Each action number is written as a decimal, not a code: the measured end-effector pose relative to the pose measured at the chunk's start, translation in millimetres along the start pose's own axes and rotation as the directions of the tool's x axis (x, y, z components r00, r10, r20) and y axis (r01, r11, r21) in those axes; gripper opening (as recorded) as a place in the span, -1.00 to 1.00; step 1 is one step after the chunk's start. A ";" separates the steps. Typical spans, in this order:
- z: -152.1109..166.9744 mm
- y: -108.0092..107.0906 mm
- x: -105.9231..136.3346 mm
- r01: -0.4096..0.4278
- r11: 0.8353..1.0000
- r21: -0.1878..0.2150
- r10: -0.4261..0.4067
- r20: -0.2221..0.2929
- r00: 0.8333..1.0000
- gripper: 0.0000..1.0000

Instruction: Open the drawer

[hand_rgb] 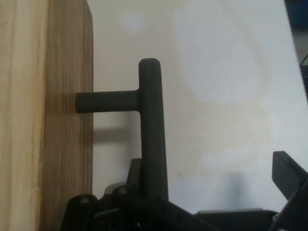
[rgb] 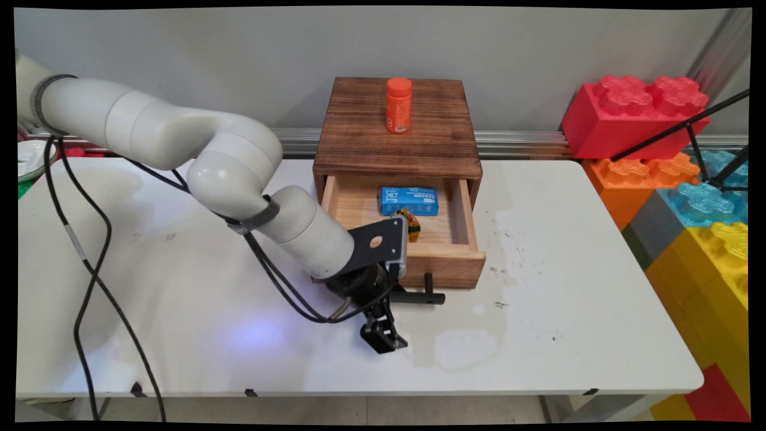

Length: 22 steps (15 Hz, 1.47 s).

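A wooden box (rgb: pixel 397 129) has its drawer (rgb: pixel 446 266) pulled out. A blue packet (rgb: pixel 409 200) and a small yellow-orange thing (rgb: pixel 412 224) lie in the drawer. An orange bottle (rgb: pixel 398 105) stands upright on the box's top. My gripper (rgb: pixel 383 336) hangs low over the table, just in front of the drawer's left part, by its black T-shaped handle (rgb: pixel 421 297). In the hand view the gripper (hand_rgb: pixel 209 166) is open; the handle's bar (hand_rgb: pixel 152 130) stands just inside the left finger (hand_rgb: pixel 134 171), far from the right finger (hand_rgb: pixel 288 174). The drawer front (hand_rgb: pixel 45 115) fills the left edge.
Large toy bricks in red (rgb: pixel 634 114), orange (rgb: pixel 643 179), blue and yellow (rgb: pixel 712 263) are stacked off the table's right end. A black tripod leg (rgb: pixel 676 129) crosses them. Black cables (rgb: pixel 90 275) hang from the arm over the table's left half.
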 end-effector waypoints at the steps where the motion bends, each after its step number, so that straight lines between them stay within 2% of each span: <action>1: -0.3 4.7 -0.5 0.001 1.000 -0.003 -0.001 0.001 1.000 1.00; 7: -3.1 22.8 0.0 0.004 1.000 -0.014 -0.004 0.000 1.000 1.00; 22: -8.0 52.2 3.1 0.004 0.999 -0.042 -0.004 -0.007 1.000 1.00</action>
